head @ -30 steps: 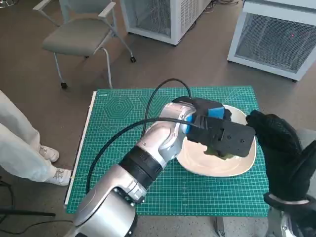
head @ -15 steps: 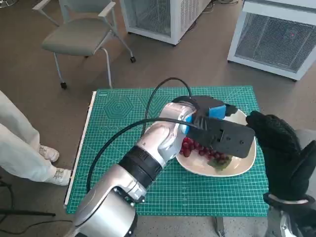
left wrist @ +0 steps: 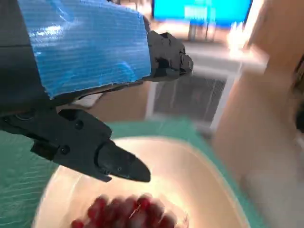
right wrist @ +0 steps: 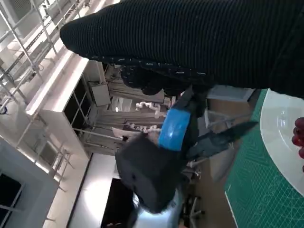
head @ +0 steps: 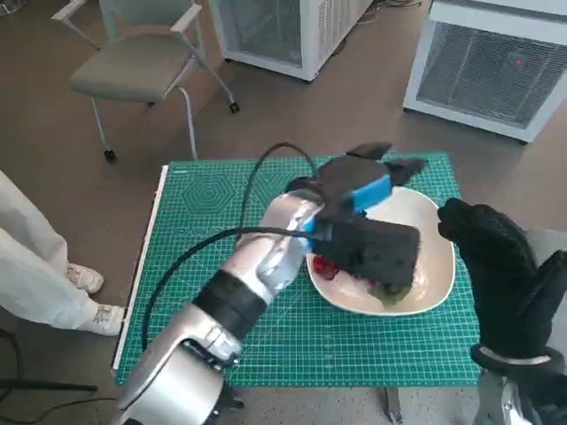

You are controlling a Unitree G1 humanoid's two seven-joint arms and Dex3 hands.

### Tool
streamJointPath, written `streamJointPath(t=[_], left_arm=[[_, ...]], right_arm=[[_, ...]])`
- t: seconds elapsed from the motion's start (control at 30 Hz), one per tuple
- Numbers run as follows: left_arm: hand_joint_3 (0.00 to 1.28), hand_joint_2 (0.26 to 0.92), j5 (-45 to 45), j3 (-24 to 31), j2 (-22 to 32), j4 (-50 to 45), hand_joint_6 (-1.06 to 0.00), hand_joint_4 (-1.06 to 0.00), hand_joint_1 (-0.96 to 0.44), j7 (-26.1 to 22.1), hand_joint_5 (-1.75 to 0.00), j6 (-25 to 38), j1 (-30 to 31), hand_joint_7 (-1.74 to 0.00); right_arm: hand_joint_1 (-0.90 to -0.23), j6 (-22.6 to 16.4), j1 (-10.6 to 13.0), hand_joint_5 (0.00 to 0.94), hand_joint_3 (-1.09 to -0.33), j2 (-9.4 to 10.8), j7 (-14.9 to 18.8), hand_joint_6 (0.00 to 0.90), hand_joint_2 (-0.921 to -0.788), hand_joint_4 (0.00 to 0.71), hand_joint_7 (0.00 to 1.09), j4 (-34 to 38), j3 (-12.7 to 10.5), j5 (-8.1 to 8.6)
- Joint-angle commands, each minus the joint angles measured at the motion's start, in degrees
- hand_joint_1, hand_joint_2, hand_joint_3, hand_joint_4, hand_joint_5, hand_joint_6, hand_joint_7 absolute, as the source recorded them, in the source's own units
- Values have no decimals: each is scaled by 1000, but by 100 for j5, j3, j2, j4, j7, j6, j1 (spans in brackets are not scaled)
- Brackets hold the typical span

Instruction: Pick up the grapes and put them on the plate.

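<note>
A bunch of red grapes (head: 324,268) lies on the white plate (head: 431,232) at the right of the green mat (head: 208,217), partly hidden under my left wrist. My left hand (head: 365,189) hovers above the plate's far side, fingers spread, holding nothing. In the left wrist view the blurred grapes (left wrist: 127,214) lie on the plate (left wrist: 199,175) below the black fingers (left wrist: 118,165). My gloved right hand (head: 494,258) hangs beside the plate's right rim with nothing in it. The right wrist view shows the left hand (right wrist: 175,124), the plate's rim (right wrist: 279,135) and a few grapes (right wrist: 299,135).
The mat covers the small table. A grey chair (head: 133,66) stands at the far left and white cabinets (head: 496,66) behind. A person's pale trouser leg (head: 27,266) and shoe (head: 84,277) are at the table's left side.
My left hand has let go of the grapes, lifted off the plate and drawn back with fingers spread. The grapes now show on the plate. The right hand has stayed put.
</note>
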Motion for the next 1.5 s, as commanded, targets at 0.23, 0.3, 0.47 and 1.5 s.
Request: streamJointPath(t=[0.23,0.3,0.47,1.5], left_arm=[[94,921,-1469,1321,539,-770,-303,-176,-508,156,-24,-1046,1243,-45],[100,921,-1925,1604,540,-843,-311,-187,-525,-69,-25,-1214,1464,-46],[86,921,-3512,2426,352,-1074,-306,-206,-512,-1114,-22,-1306,2044,-34],[33,919,-5220,3542,391,-1889,-346,-256,-479,-2718,-9,-1674,3917,-14]], right_arm=[[-450,164,-18,655,-642,-75,29,177,-921,410,962,19,11,20],[-450,173,-27,655,-642,-83,30,177,-921,410,961,18,10,28],[-450,162,-52,653,-641,-82,37,179,-921,411,959,48,20,30],[-448,102,-314,634,-639,-169,166,188,-921,426,942,340,60,-33]])
